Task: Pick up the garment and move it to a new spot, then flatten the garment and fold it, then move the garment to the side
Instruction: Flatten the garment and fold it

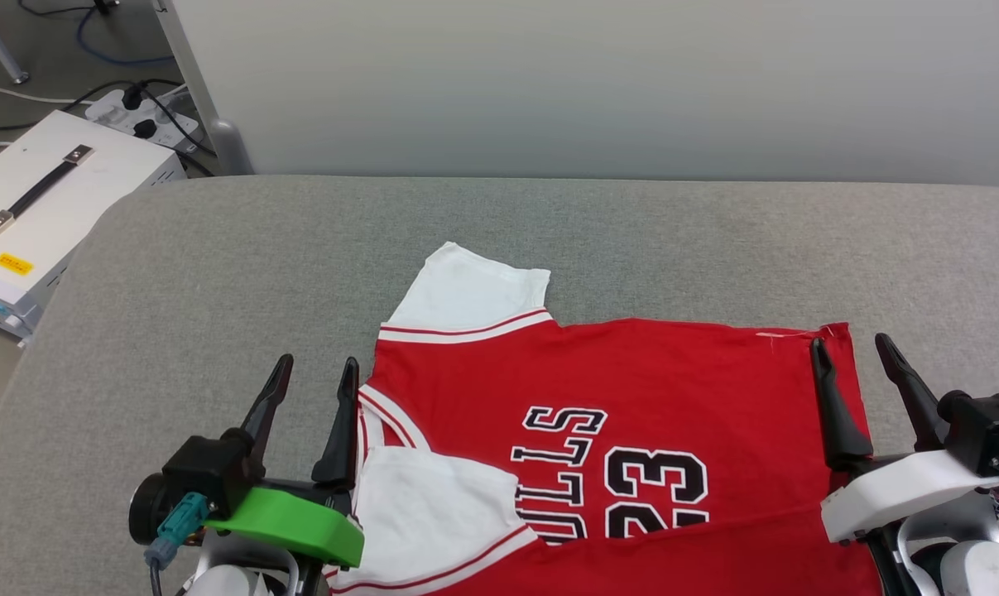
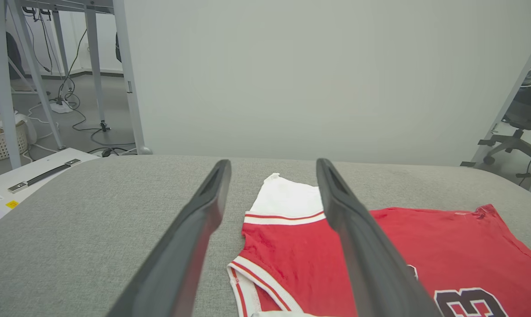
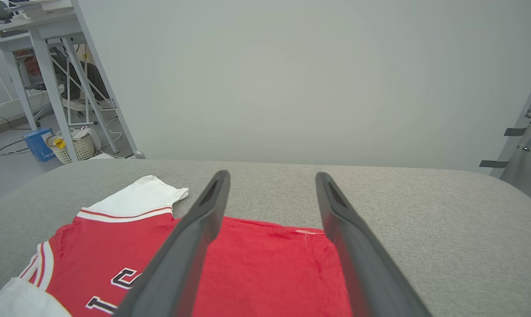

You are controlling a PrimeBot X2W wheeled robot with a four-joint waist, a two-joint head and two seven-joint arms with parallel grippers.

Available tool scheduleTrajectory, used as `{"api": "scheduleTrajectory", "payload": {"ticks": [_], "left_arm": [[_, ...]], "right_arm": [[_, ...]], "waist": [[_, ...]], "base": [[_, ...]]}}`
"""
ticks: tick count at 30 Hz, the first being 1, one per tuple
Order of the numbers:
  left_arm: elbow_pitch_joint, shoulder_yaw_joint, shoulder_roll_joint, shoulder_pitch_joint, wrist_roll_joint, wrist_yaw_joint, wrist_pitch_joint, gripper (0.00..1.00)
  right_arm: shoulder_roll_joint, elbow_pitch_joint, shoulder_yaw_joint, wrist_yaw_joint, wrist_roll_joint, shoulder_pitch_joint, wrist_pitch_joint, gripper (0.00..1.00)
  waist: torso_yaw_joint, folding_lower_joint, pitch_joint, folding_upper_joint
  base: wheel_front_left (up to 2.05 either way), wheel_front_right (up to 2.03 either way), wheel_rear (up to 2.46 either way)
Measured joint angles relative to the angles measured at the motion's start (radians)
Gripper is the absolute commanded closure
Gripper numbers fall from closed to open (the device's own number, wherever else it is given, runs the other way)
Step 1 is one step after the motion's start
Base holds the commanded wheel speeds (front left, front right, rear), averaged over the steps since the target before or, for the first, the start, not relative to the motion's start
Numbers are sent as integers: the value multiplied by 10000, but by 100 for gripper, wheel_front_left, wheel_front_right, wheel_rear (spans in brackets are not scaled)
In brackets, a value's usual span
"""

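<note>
Now | garment [image 1: 631,372] near edge cut off (print [image 1: 615,480] half-hidden) | L end effector [image 1: 319,360], R end effector [image 1: 848,339]: apart

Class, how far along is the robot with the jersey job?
Done: the garment lies spread on the grey surface, near sleeve folded over the front. In hand: nothing; left end effector and right end effector are open at its ends. Left: further folds, moving it aside.

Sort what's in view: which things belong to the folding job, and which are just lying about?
Job: garment, left gripper, right gripper, grey padded table.
Lying about: white case, power strip, basket, blue box.
</note>
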Motion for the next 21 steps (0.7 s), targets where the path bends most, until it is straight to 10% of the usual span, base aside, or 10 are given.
{"api": "scheduleTrajectory", "payload": {"ticks": [11,21], "left_arm": [[794,228,-311,-383,570,-805,48,0],[1333,-412,792,-4031,249,-1248,2959,0]], "right_arm": [[-84,-134,163,0,12,-95,-10,0],[107,-303,683,0,12,-1032,-267,0]], "waist": [[-200,0,583,0],[-807,0,1925,0]], "base": [[0,0,0],[0,0,0]]}}
